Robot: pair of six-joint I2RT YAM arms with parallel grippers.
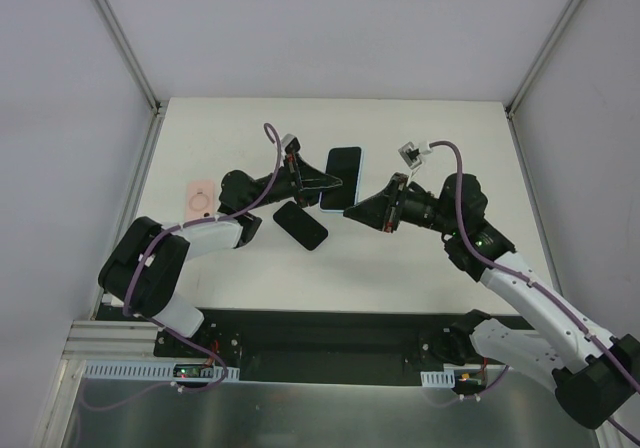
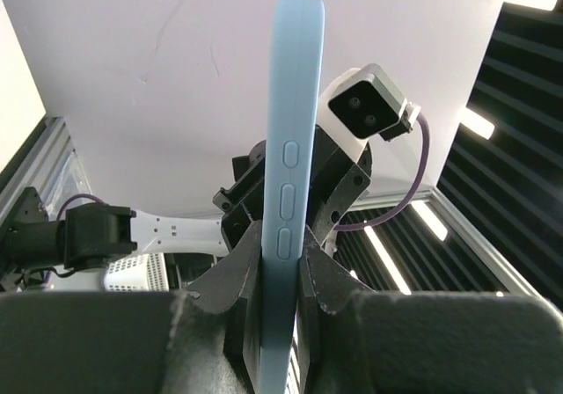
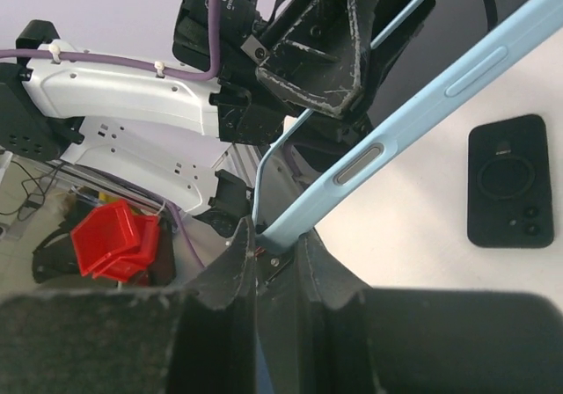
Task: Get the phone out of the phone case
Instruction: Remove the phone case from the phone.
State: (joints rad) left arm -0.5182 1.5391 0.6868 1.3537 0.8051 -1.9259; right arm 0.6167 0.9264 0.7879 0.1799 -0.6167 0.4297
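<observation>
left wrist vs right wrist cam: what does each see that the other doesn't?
Left wrist only: the right arm's white wrist camera. Right wrist only: a black flat item lying on the table, and a red bin in the background. Both: the light blue phone case seen edge-on with its side buttons, clamped by the left gripper and the right gripper.

Bench (image 1: 250,128): white top, pale wall panels on its left, far and right sides.
Black rectangular pad (image 1: 300,225): lies flat near the bench centre, slanted to the edges. The right wrist view shows a ring mark and two small dots on its upper face.
Pink flat card (image 1: 200,201): carries a ring and lies just inside the left edge, well apart from the pad.
Red bin (image 3: 114,240) and white perforated basket (image 2: 136,273): both off the bench.
</observation>
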